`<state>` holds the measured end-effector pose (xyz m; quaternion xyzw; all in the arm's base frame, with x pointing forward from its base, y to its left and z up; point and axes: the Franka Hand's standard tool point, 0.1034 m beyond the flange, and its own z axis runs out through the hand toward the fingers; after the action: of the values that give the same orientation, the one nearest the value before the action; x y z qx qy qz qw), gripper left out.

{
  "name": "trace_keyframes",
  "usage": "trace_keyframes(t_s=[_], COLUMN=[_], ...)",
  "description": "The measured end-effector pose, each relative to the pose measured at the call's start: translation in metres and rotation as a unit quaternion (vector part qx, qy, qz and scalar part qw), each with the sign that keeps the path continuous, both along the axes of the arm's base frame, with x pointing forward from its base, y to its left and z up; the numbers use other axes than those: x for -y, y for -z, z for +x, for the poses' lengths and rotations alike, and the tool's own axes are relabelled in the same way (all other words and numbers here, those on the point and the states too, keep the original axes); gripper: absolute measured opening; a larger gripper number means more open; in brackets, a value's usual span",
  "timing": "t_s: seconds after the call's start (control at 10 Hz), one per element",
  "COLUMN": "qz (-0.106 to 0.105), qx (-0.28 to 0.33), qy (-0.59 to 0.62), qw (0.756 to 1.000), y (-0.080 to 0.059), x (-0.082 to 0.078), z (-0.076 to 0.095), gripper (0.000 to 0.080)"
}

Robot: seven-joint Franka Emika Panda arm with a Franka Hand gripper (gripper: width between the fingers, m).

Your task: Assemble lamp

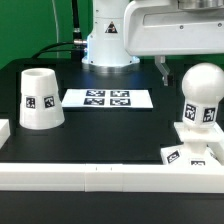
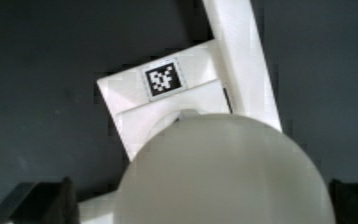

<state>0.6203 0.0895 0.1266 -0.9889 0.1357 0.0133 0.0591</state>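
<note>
Standing upright on the flat square base (image 1: 187,152), the rounded bulb (image 1: 203,92) is at the exterior view's right, close behind the long white front rail (image 1: 100,176); the base's near edge lies just beside that rail, and whether the two touch cannot be told; the wrist view shows a tagged corner of the base lying against a white strip of rail.

The gripper (image 2: 194,197) hangs over the bulb with its jaws spread wide and holds nothing; in the wrist view a dark finger (image 2: 44,197) shows on each side of the bulb's dome, with a clear dark gap on one side and a much thinner one on the other; in the exterior view one finger reaches down just beside the bulb's crown, on the side toward the exterior view's left, and the other is hidden.

The truncated-cone shade (image 1: 40,98) stands wide end down at the exterior view's left, well apart from bulb and base; the marker board (image 1: 108,98) lies flat farther back between them, just in front of the arm's white pedestal (image 1: 108,45); bare black table (image 1: 110,135) runs from the shade's foot across to the base, bounded in front by the rail; a short white rail end (image 1: 4,130) shows at the exterior view's left edge, near the shade.
</note>
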Motion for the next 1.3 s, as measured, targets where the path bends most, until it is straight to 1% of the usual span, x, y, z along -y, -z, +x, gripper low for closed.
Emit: trace_keyframes(t_s=[0.1,0.2,0.4,0.5,0.6,0.8,1.0,1.1,1.3], qz=[-0.001,-0.009,-0.02,-0.024,-0.028,-0.028,-0.03,-0.03,-0.049], qx=[0.003,0.01,0.023,0.026,0.03,0.035,0.04,0.043,0.056], qy=[-0.027,-0.086,-0.18,-0.207,-0.25,-0.321,-0.387,-0.424,-0.537], qw=[1.0,0.996,0.983,0.978,0.967,0.946,0.921,0.904,0.84], y=[0.0001,0.0003,0.0007,-0.0001,-0.0008,-0.0001,-0.0001,-0.0001,-0.0023], x=[-0.0001,-0.0015,-0.0035,-0.0043,-0.004,-0.0018,-0.0002,0.0006,0.004], z=[-0.0001,-0.0005,0.0002,0.0007,0.0014,0.0012,0.0014,0.0015,0.0074], gripper=[0.0698,0.0698,0.0698,0.0698,0.0698,0.0698,0.0698,0.0698,0.0698])
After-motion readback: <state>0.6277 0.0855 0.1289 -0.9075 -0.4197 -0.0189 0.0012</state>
